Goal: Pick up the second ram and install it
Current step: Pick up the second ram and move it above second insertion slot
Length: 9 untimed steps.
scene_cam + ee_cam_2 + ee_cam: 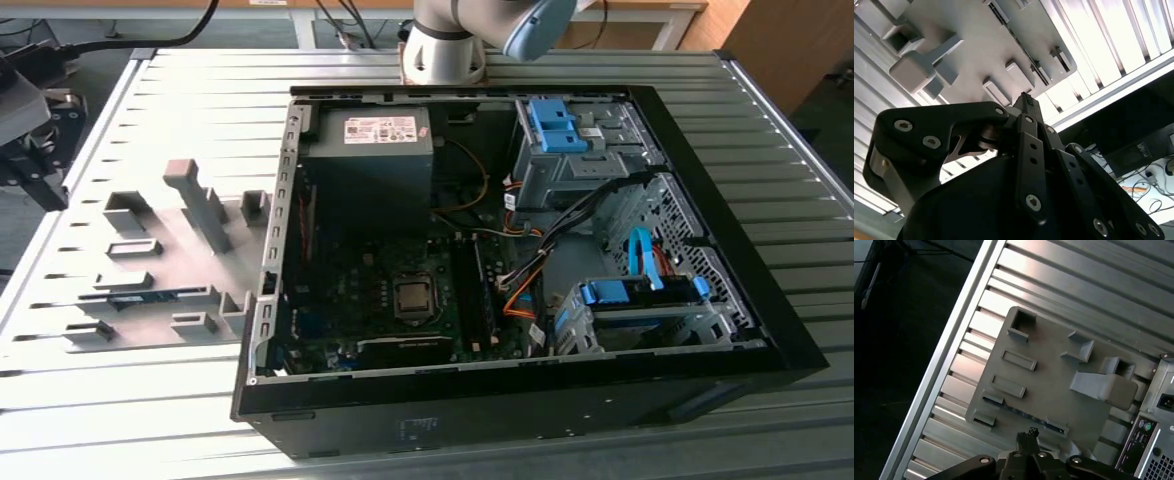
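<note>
Starting at the gripper [1029, 432]: fingers pinched right together in both wrist views, with nothing visible between the tips. Hanging above the grey fixture plate [1054, 375], clear of it, touching nothing.

Can spot the second ram [144, 296] in the exterior view as a thin blue-green stick seated in a long slot of that plate, on the exterior view's left, apart from the open PC case [561, 405]. Shows up in the first wrist view as a dark strip between two small grey holders, close to the fingertips in the picture. Not gripped, not in the case.

Rest of the plate: dotted with grey slotted blocks [130, 246], plus one tall chunky post [200, 205] standing upright.

Now the surface. All sitting on a ribbed aluminium table [160, 420] made of long parallel slats, catching plenty of glare in the second wrist view. Plate and case parked just beside each other on it. Case lying on its side with the lid off, showing the motherboard [347, 290], a power supply [367, 160] with a white label, and bright blue drive-bay clips [554, 125].

Around the room: arm base [447, 50] standing at the far edge of the table behind the case, a black cable [147, 42] trailing off at the exterior view's upper left, wooden furniture [787, 45] at the upper right. Past the table edge in the first wrist view, dark floor [899, 350]. Can't tell much else out there.
</note>
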Motion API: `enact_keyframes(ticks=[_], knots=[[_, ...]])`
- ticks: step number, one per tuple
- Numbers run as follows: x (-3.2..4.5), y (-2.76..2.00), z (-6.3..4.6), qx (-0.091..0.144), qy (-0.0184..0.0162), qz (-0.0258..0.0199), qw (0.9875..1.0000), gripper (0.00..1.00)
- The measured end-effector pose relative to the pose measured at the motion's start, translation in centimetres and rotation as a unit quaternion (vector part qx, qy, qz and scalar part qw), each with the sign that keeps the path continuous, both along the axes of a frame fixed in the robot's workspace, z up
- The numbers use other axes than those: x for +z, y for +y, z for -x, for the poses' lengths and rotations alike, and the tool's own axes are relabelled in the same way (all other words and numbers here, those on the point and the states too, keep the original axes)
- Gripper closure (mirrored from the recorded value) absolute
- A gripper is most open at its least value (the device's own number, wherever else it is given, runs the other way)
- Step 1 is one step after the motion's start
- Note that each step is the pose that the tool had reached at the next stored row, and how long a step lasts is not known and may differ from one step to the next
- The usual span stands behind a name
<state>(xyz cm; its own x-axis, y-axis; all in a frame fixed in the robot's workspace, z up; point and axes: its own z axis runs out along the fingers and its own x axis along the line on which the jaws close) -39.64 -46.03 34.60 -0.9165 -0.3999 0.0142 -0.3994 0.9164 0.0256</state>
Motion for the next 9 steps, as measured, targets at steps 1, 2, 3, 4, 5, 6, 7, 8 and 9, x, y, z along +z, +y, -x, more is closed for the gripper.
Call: enact_keyframes(ticks=[1, 2, 3, 4, 5, 6, 7, 8, 9], knots=[[-0.03, 0.0, 0.0, 0.009, 0.0, 0.0, 1.0, 0.9], [-0.05, 0.0, 0.0, 0.018, 0.0, 0.0, 0.9998, 0.9], [-0.08, 0.0, 0.0, 0.026, 0.0, 0.0, 0.9997, 0.9], [-0.11, 0.0, 0.0, 0.035, 0.0, 0.0, 0.9994, 0.9], [-0.13, 0.0, 0.0, 0.044, 0.0, 0.0, 0.999, 0.9], [-0.17, 0.0, 0.0, 0.052, 0.0, 0.0, 0.9986, 0.9], [-0.21, 0.0, 0.0, 0.061, 0.0, 0.0, 0.9981, 0.9], [-0.25, 0.0, 0.0, 0.071, 0.0, 0.0, 0.9975, 0.9], [-0.29, 0.0, 0.0, 0.08, 0.0, 0.0, 0.9968, 0.9]])
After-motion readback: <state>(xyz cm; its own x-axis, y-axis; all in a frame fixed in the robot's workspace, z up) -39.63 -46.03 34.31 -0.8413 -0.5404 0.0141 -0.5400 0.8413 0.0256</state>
